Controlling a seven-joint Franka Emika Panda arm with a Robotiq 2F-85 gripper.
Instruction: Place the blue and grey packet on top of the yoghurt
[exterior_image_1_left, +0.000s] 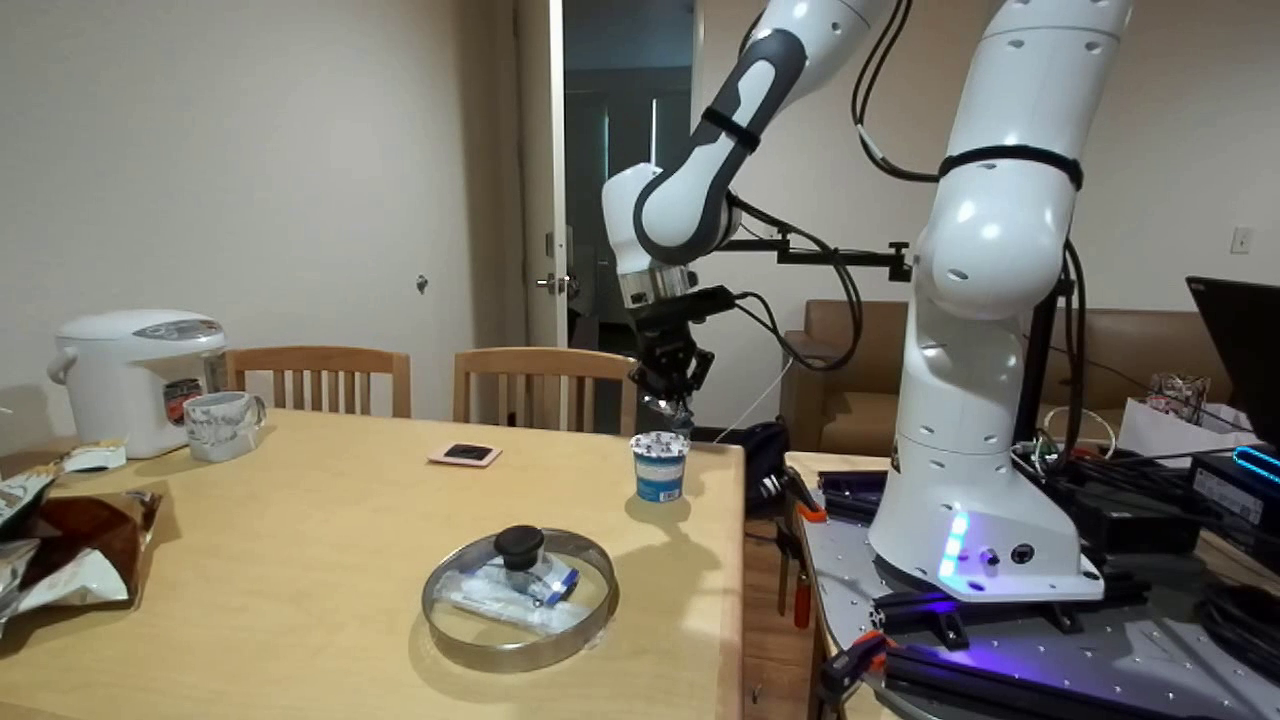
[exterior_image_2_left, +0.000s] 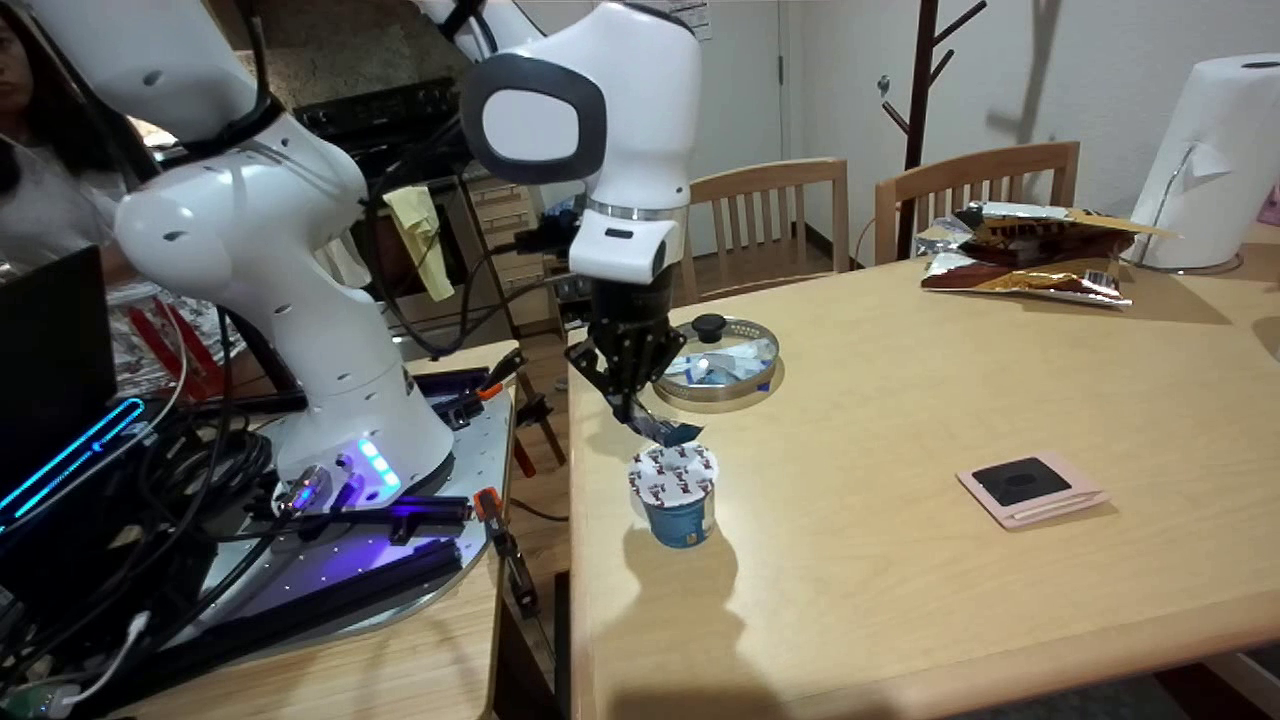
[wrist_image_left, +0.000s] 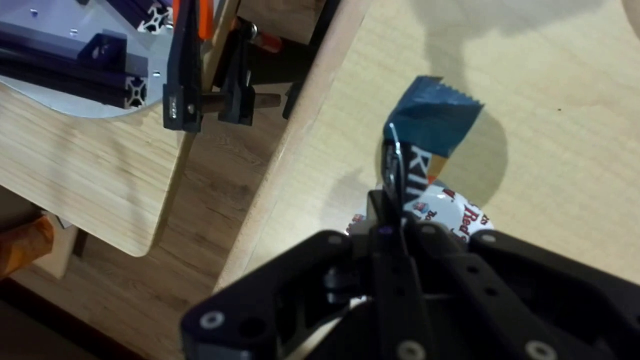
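My gripper (wrist_image_left: 392, 215) is shut on the blue and grey packet (wrist_image_left: 435, 120), pinching it near one end. The packet's teal, serrated free end pokes out beyond the fingers in the wrist view. Below stands the yoghurt (exterior_image_1_left: 660, 480), an upright white cup with a blue label and a printed lid. In an exterior view the packet (exterior_image_2_left: 662, 430) slants down from the fingertips to just over the lid of the yoghurt (exterior_image_2_left: 682, 518); whether it touches the lid I cannot tell. My fingers hide part of the lid in the wrist view.
A round glass lid (exterior_image_1_left: 520, 655) with a steel rim lies on the table, packets beneath its glass. A pink and black flat object (exterior_image_2_left: 1090, 497) rests farther along. The table edge (exterior_image_1_left: 735, 560) runs close beside the yoghurt. A mug (exterior_image_1_left: 222, 428) and foil bags (exterior_image_2_left: 1030, 285) are farther off.
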